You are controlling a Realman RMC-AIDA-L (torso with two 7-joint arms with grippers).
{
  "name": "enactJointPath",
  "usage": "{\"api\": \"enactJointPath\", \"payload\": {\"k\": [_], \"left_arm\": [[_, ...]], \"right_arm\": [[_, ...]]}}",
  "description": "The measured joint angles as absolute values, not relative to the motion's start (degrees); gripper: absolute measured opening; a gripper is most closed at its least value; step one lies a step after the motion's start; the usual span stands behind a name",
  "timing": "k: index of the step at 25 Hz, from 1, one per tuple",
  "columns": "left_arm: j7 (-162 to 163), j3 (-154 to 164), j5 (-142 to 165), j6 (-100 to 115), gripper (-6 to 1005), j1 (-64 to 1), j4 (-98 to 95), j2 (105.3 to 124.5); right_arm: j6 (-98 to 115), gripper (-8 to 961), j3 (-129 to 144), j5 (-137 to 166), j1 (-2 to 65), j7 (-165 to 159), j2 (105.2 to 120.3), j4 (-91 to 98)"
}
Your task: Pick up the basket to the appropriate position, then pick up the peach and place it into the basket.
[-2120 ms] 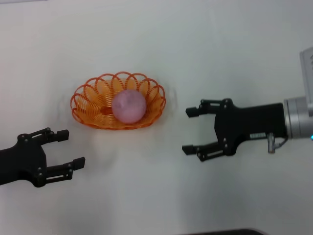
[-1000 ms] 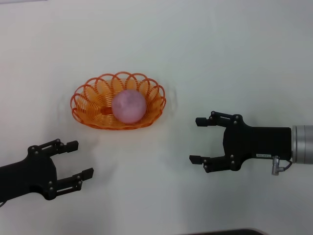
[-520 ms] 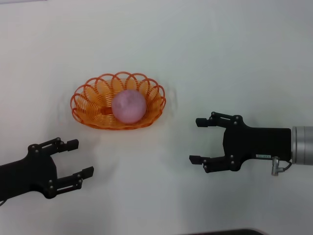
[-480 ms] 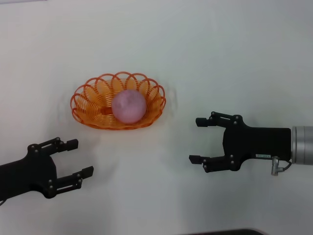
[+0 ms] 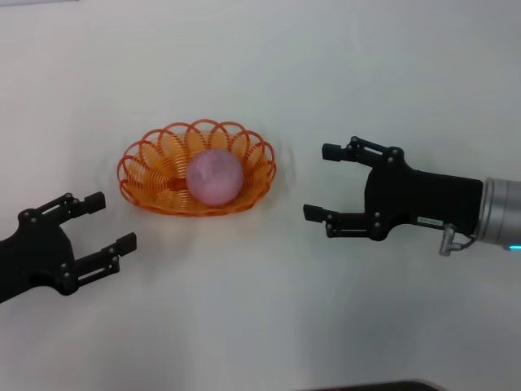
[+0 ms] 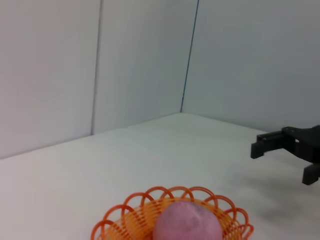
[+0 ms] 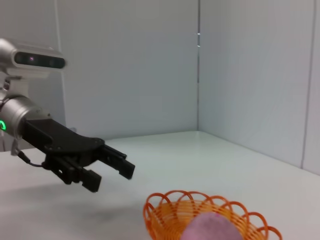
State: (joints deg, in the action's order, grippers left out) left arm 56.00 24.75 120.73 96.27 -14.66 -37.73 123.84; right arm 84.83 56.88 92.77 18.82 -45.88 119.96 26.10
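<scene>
The orange wire basket (image 5: 155, 175) stands on the white table left of centre, and the pink-purple peach (image 5: 215, 176) lies inside it. The basket (image 6: 125, 220) and peach (image 6: 187, 222) also show in the left wrist view, and the basket (image 7: 165, 212) and peach (image 7: 212, 228) in the right wrist view. My left gripper (image 5: 104, 222) is open and empty, near and to the left of the basket. My right gripper (image 5: 319, 181) is open and empty, to the right of the basket, apart from it. It also shows in the left wrist view (image 6: 282, 157), and the left gripper in the right wrist view (image 7: 107, 172).
The table (image 5: 260, 326) is white and plain. Pale walls (image 6: 125, 65) stand behind it in the wrist views. A dark edge (image 5: 366, 386) shows at the near side of the table.
My right gripper has moved up and left, toward the basket's level. My left gripper has moved left and slightly away from me. Basket and peach have not moved.
</scene>
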Motion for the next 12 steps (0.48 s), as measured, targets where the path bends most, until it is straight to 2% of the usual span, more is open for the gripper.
{"api": "enactJointPath", "payload": {"k": [12], "left_arm": [[55.7,24.9,121.0,96.3,761,-14.3,-37.2,123.92]], "right_arm": [[84.4,928,57.4,93.8,19.5,-45.9,119.75,24.5]]}}
